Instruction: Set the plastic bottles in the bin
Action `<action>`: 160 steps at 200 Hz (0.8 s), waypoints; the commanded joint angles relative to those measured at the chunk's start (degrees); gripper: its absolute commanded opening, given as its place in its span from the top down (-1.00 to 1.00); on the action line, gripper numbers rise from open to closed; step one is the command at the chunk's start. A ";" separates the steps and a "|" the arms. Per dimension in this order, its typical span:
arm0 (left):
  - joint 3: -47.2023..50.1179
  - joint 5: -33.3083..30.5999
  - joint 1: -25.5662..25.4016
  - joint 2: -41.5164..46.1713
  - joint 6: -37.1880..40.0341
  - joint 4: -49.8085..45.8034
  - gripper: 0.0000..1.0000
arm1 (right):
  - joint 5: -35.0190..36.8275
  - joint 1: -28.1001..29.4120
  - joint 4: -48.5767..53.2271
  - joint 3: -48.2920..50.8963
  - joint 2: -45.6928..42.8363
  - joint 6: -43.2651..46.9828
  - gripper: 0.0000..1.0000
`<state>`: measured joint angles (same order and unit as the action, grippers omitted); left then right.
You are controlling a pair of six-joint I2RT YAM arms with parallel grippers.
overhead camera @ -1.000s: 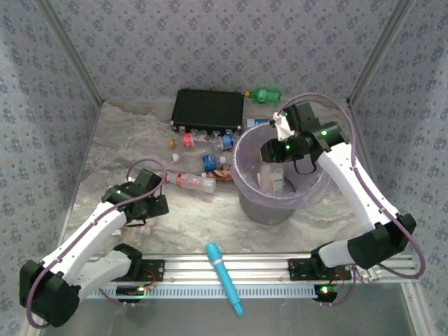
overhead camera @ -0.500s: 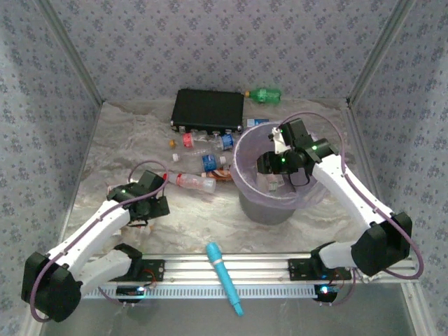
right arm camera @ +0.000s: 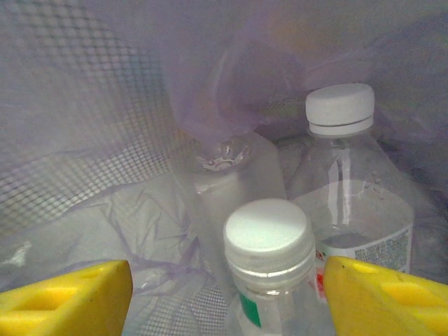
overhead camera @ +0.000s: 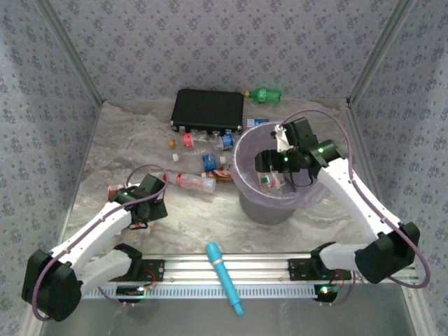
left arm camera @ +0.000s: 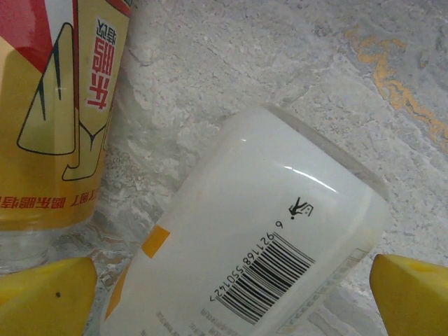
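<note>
My right gripper (overhead camera: pixel 269 175) (right arm camera: pixel 224 297) hangs open inside the bin (overhead camera: pixel 246 187), a grey bucket lined with a lilac bag (right arm camera: pixel 105 140). A clear bottle with a white cap (right arm camera: pixel 268 241) stands between its yellow fingers (right arm camera: pixel 66 297) with a gap on each side. Beside it are another white-capped bottle (right arm camera: pixel 343 140) and a clear bottle (right arm camera: pixel 224 175). My left gripper (overhead camera: pixel 138 211) (left arm camera: pixel 231 297) is open low over the table, straddling a white bottle with a barcode (left arm camera: pixel 259 238). A yellow and red labelled bottle (left arm camera: pixel 56 119) lies beside it. Several plastic bottles (overhead camera: pixel 197 183) lie left of the bin, and a green one (overhead camera: pixel 266 94) at the back.
A flat black box (overhead camera: pixel 208 110) sits at the back, with bottles (overhead camera: pixel 225 142) along its front edge. A cyan stick (overhead camera: pixel 224 278) lies on the near rail. Patterned walls enclose the marbled table (overhead camera: pixel 133 140) on three sides.
My right gripper has dipped into the bin and its jaws have opened off the white-capped bottle. My left gripper has shifted slightly toward the near edge, staying open.
</note>
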<state>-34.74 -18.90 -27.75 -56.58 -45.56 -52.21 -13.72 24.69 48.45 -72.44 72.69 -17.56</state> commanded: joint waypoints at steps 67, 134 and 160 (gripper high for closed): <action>-0.03 0.37 0.24 -4.83 2.08 7.95 -0.66 | -4.09 -4.55 -5.48 -2.69 -10.52 -0.06 -0.48; -4.00 3.16 -1.77 -10.28 3.44 19.07 -0.60 | -3.48 -5.93 -4.79 -2.54 -11.15 0.03 -0.48; -8.06 -1.57 -4.34 -10.83 4.69 11.41 -0.92 | -2.98 -6.22 -4.37 -2.47 -11.29 0.16 -0.49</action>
<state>-38.46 -17.43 -30.41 -67.18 -42.74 -36.99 -16.53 19.07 43.90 -75.57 62.24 -17.17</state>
